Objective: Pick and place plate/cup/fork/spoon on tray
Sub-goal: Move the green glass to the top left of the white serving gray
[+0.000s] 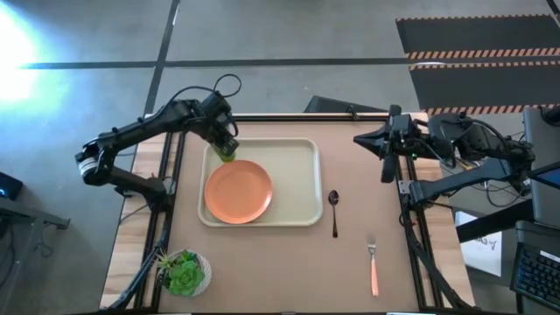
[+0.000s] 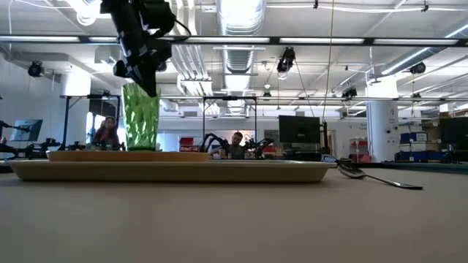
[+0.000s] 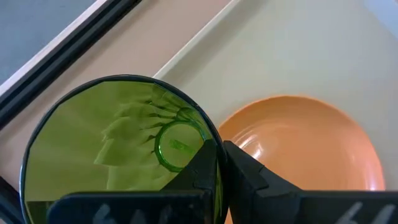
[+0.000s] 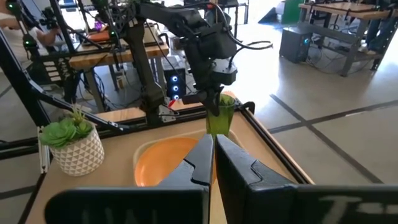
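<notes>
The translucent green cup (image 1: 227,153) stands upright over the far left corner of the cream tray (image 1: 297,175). My left gripper (image 3: 221,162) is shut on its rim from above. In the low view the cup's (image 2: 141,117) foot is hidden behind the plate's rim (image 2: 131,155). The orange plate (image 1: 238,191) lies flat on the tray's left half. The dark spoon (image 1: 333,210) and the pink-handled fork (image 1: 373,267) lie on the table right of the tray. My right gripper (image 4: 213,155) is shut and empty at the far right. My left gripper holds the cup by its rim wall (image 3: 217,146) on the side facing the plate, one finger (image 3: 202,171) inside the cup and one (image 3: 249,174) outside. The fingers come from above, pointing down. The cup is upright; whether its foot rests on the tray I cannot tell.
A white pot with a green plant (image 1: 184,273) stands at the table's near left corner. Bare table lies between the tray and the spoon, and along the near edge. People and desks show in the room beyond the table.
</notes>
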`<state>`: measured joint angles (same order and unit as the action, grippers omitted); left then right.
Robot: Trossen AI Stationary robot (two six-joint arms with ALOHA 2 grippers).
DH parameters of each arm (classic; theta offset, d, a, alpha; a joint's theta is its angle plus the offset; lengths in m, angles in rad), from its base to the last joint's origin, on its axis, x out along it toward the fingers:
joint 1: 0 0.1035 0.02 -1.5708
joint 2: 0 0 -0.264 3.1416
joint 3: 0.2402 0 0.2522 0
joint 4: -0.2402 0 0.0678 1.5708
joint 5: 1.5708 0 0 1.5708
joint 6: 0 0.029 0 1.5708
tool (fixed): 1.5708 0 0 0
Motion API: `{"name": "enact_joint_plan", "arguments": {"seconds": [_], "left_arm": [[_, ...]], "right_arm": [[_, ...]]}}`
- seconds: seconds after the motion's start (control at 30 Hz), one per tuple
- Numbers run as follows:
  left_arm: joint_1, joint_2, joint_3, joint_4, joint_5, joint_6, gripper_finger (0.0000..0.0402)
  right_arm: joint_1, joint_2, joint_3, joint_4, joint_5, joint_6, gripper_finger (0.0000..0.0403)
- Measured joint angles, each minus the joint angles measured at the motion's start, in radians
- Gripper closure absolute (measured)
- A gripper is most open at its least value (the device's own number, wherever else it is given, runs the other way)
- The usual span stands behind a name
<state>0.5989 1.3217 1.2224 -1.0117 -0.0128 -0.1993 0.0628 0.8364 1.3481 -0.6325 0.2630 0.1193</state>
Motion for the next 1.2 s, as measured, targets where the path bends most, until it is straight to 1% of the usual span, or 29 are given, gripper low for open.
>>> {"name": "enact_joint_plan", "arguments": {"seconds": [0.17, 0.3, 0.5, 0.63, 1.2], "left_arm": [[0.011, 0.018, -0.002, 0.0, -0.01, 0.021, 0.0402], [0.01, 0.041, -0.007, 0.0, -0.039, 0.03, 0.0402], [0.01, 0.073, -0.044, 0.006, -0.048, 0.055, 0.0402], [0.009, 0.074, -0.064, 0.022, -0.05, 0.056, 0.0402], [-0.01, 0.071, -0.062, 0.078, -0.045, 0.057, 0.0401]], "right_arm": [[0.0, 0.0, -0.01, 0.0, 0.0, 0.003, 0.0394], [0.0, 0.0, -0.012, 0.0, 0.0, 0.002, 0.0394], [0.0, 0.0, -0.012, 0.0, 0.0, 0.001, 0.0394], [0.0, 0.0, -0.012, 0.001, 0.0, -0.003, 0.0394], [0.0, 0.0, -0.012, 0.011, 0.001, -0.007, 0.0394]]}}
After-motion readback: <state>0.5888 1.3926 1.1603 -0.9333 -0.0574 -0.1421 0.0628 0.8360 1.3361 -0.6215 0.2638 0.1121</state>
